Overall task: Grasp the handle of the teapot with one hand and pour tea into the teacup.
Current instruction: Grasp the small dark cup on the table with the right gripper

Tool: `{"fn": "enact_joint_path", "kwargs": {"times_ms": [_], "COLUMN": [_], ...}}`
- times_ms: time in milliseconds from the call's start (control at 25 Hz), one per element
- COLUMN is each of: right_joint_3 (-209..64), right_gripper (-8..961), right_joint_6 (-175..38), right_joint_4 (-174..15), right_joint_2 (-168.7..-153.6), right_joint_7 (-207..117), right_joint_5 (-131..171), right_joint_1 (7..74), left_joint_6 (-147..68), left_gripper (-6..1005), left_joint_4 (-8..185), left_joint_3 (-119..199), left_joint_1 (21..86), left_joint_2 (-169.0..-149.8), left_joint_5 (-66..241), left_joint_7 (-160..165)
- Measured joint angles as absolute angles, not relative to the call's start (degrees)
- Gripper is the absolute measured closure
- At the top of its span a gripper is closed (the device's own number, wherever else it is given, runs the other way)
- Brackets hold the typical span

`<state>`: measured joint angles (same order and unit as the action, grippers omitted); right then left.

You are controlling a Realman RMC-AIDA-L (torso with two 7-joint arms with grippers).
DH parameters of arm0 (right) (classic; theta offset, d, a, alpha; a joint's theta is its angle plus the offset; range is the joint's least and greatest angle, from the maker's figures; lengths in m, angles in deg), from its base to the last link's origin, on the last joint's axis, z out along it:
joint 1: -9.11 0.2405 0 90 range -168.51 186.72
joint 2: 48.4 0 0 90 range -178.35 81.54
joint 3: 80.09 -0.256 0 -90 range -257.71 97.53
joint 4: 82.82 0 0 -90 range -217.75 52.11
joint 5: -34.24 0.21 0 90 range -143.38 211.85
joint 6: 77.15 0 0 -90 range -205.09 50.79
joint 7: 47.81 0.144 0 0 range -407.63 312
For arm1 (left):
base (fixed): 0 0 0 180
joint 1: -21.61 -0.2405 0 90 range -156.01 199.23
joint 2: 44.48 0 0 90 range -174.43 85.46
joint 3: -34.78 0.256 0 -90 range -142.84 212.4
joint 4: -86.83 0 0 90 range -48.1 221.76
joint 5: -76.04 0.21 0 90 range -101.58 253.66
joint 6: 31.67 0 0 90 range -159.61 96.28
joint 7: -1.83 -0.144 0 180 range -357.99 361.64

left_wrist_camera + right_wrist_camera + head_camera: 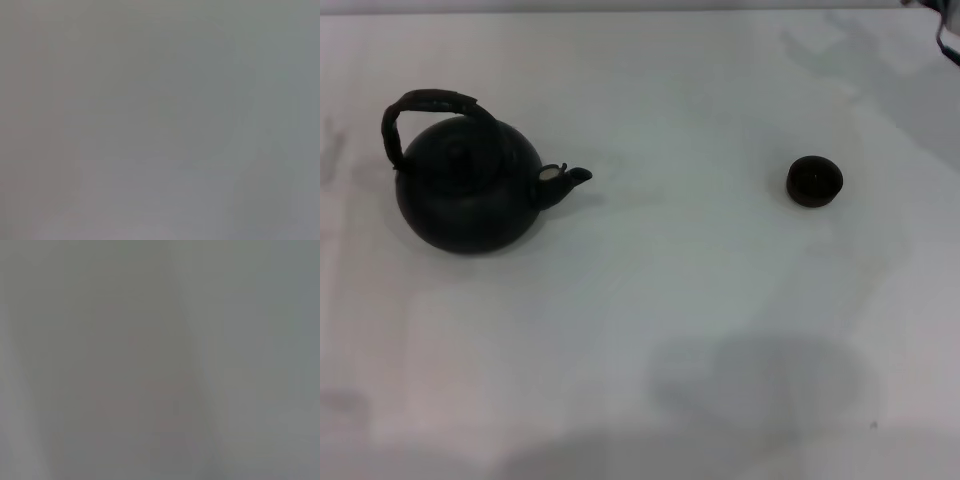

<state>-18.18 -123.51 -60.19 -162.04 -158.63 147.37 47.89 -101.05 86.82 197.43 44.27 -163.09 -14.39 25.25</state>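
Neither claw shows clearly in the head view, so their state cannot be told. One round matte black teapot sits at the left of the white bench, its one dark arched handle leaning far-left. One small dark teacup stands well apart at right. A grasp off the handle's centre could swing the pot and spill. Both wrist views show only blank grey.

Just a plain white tabletop filling pretty much the whole head view, matte and a bit blotchy. Soft grey shadows pooled along the near edge and smudged across the far right corner. Even, diffuse lighting, no hard glare. Nothing but flat featureless grey in both wrist views. No walls, floor or windows visible.
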Motion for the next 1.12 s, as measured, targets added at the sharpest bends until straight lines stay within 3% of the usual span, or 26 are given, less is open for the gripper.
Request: {"fn": "enact_joint_path", "kwargs": {"times_ms": [120,320,720,1120], "right_joint_3": [-14.21,-12.50,-12.13,-12.06], "right_gripper": [100,100,101,102], "right_joint_6": [-123.67,-127.78,-140.14,-127.78], "right_joint_4": [-53.07,-44.07,-29.63,-28.59], "right_joint_2": [-161.03,-160.85,-163.61,-163.81], "right_joint_7": [-148.17,-131.97,-106.57,-106.25], "right_joint_5": [135.85,114.43,82.09,86.39], "right_joint_1": [48.49,50.76,53.74,49.15], "left_joint_6": [-101.03,-100.88,-100.68,-100.65], "left_gripper": [122,122,122,121], "left_joint_4": [86.73,86.74,86.55,86.48], "left_joint_3": [197.20,197.06,196.95,196.94], "left_joint_1": [43.69,43.45,44.48,44.78], "left_joint_2": [-163.15,-163.17,-163.02,-163.05], "left_joint_5": [-14.45,-14.72,-14.89,-15.11], "left_joint_7": [25.35,25.37,25.39,25.38]}}
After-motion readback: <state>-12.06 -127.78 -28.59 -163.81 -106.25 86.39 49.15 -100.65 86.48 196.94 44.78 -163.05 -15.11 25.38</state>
